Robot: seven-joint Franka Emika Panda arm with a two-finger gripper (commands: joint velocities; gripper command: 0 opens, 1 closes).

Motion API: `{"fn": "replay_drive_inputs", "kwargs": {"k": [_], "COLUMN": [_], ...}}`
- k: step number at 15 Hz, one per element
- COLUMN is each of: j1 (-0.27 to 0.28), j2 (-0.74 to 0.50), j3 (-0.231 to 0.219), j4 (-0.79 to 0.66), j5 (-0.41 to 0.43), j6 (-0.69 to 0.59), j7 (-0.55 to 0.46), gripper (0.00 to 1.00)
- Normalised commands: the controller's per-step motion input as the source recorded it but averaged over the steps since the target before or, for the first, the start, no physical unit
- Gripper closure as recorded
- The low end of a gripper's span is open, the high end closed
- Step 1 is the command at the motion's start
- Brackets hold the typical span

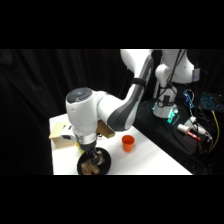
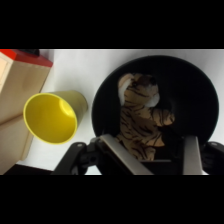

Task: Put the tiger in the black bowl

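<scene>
— While the claw [image 2: 150, 155] hangs over the black bowl [image 2: 200, 90], where exactly is the tiger [image 2: 140, 120]?

— Inside the bowl, lying against its dark floor between the two fingers [image 2: 117, 155]. The fingers stand spread, one on each side of the toy's lower body. Whether either one touches the fur, I cannot tell; they don't look pressed into it.

— How would it handle?

— It looks like a plush: soft, light, squashy, not fragile, unlikely to slip. The thick striped torso is the place to take hold; the head and paws would just fold.

— And the other containers?

— A yellow cup [image 2: 50, 117] stands upright just beside the bowl, its mouth showing nothing inside. From the side view, an orange cup [image 1: 128, 143] stands upright on the white surface [image 1: 150, 160], apart from the bowl; its contents cannot be seen. A wooden box [image 2: 20, 90] sits beyond the yellow cup.

— So the job?

— Nearly done, I'd judge: the toy is in the bowl.
</scene>
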Motion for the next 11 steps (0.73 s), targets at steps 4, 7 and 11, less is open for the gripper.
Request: {"fn": "replay_drive_inputs", "kwargs": {"k": [4,7,11], "j1": [-0.003,-0.013,-0.06], "j2": [-0.3,-0.33,-0.26], "j3": [0.04,0.055,0.079], "j4": [0.1,0.1,0.06], "j5": [-0.008,-0.002,0.07], "j6": [-0.49,-0.47,-0.36], "j7": [-0.2,-0.15,-0.12], "gripper": [0.0,0.0,0.0]}}
